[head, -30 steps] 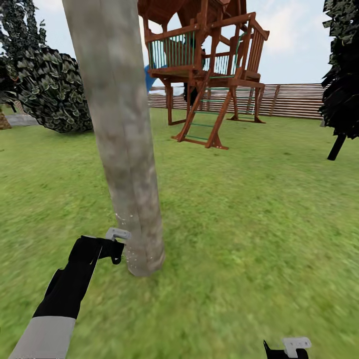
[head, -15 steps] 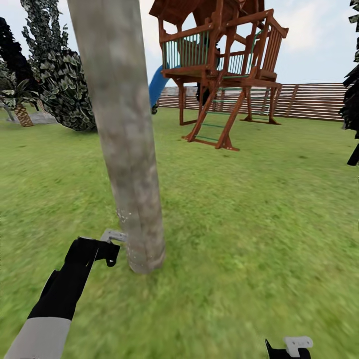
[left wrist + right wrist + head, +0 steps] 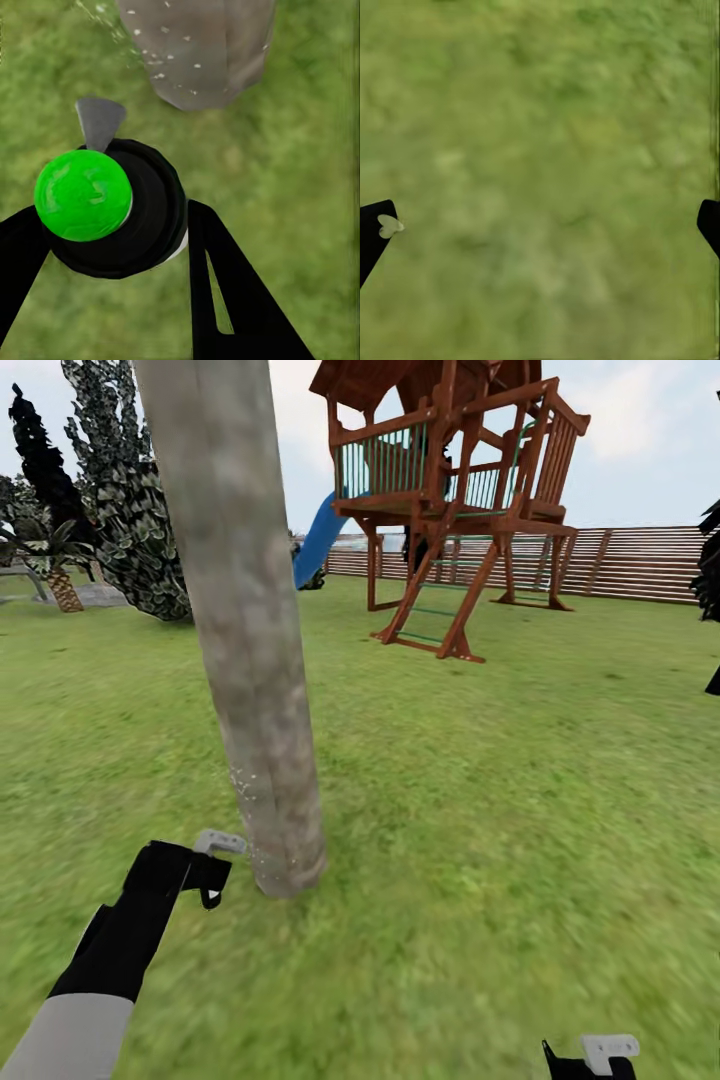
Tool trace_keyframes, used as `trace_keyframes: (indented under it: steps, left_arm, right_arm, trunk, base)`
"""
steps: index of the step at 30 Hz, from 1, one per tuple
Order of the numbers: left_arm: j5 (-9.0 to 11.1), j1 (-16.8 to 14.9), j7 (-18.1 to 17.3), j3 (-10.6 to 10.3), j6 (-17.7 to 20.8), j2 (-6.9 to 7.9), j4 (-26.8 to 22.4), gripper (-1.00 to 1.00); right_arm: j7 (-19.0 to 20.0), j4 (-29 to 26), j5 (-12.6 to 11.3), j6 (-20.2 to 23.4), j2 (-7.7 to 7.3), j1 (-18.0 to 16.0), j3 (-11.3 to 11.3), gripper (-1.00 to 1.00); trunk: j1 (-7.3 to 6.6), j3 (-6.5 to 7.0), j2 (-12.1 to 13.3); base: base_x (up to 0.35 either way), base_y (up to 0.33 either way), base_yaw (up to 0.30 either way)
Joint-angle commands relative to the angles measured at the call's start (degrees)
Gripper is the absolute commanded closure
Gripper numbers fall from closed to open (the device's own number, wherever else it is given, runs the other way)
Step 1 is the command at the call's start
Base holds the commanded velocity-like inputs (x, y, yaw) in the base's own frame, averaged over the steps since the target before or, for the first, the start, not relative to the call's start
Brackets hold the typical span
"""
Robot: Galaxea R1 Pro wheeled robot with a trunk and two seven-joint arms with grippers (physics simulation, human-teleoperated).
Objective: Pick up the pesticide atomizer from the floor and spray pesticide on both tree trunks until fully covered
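Note:
A thick grey-beige tree trunk rises from the grass floor just left of centre in the head view. Fine white pesticide specks dot its lower part, also seen in the left wrist view. My left gripper sits low beside the trunk base. In the left wrist view it is shut on the pesticide atomizer, a black body with a bright green cap and a grey nozzle pointing at the trunk. My right gripper hangs open over bare grass.
A wooden play tower with a blue slide stands behind the trunk. A brown slat fence runs along the back. Dark leafy trees and a small palm stand at the far left. Open lawn lies to the right.
The whole view has swung left, so the play tower sits further right in the picture. My left gripper with the atomizer has drawn back slightly from the trunk base.

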Motion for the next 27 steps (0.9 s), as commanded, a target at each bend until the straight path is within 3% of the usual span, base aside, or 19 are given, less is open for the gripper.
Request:
trace_keyframes:
  steps: [1, 5, 18, 24, 26, 27]
  left_arm:
    - [0.01, -0.02, -0.02, -0.01, 0.0, -0.04, -0.03, 1.0]
    - [-0.06, -0.1, -0.02, -0.09, 0.0, -0.36, -0.13, 1.0]
    - [-0.03, 0.03, 0.08, 0.15, -0.04, 0.17, 0.44, 1.0]
    - [0.08, 0.15, 0.49, 0.42, -0.33, -0.26, 7.7, 1.0]
    - [0.04, 0.15, 0.5, 3.59, -0.49, 0.95, 8.28, 1.0]
    - [-0.04, 0.15, 0.45, 7.79, -0.71, 1.58, 8.35, 1.0]
  right_arm:
    - [-0.01, 0.0, 0.02, 0.0, -0.23, 0.0, 0.02, -1.0]
    - [-0.05, 0.03, -0.01, 0.07, -1.0, 0.0, 0.02, -1.0]
    - [0.0, 0.17, 0.02, 0.09, -0.9, 0.0, 0.11, -1.0]
    - [-0.01, 0.26, 0.02, 0.09, -0.86, 0.0, 0.11, -1.0]
    - [0.0, 0.26, 0.02, 0.09, -0.86, 0.0, 0.11, -1.0]
    - [0.01, 0.26, 0.02, 0.09, -0.86, 0.0, 0.11, -1.0]
  trunk:
    - [0.0, 0.0, 0.0]
    - [0.0, 0.0, 0.0]
    - [0.0, 0.0, 0.0]
    - [0.0, 0.0, 0.0]
    - [0.0, 0.0, 0.0]
    - [0.0, 0.0, 0.0]
  base:
    - [0.142, -0.242, 0.002]
    - [0.052, -0.266, 0.0]
    - [-0.056, -0.271, 0.0]
    - [0.045, -0.272, 0.0]
    - [0.157, -0.251, 0.0]
    - [0.159, -0.246, 0.0]
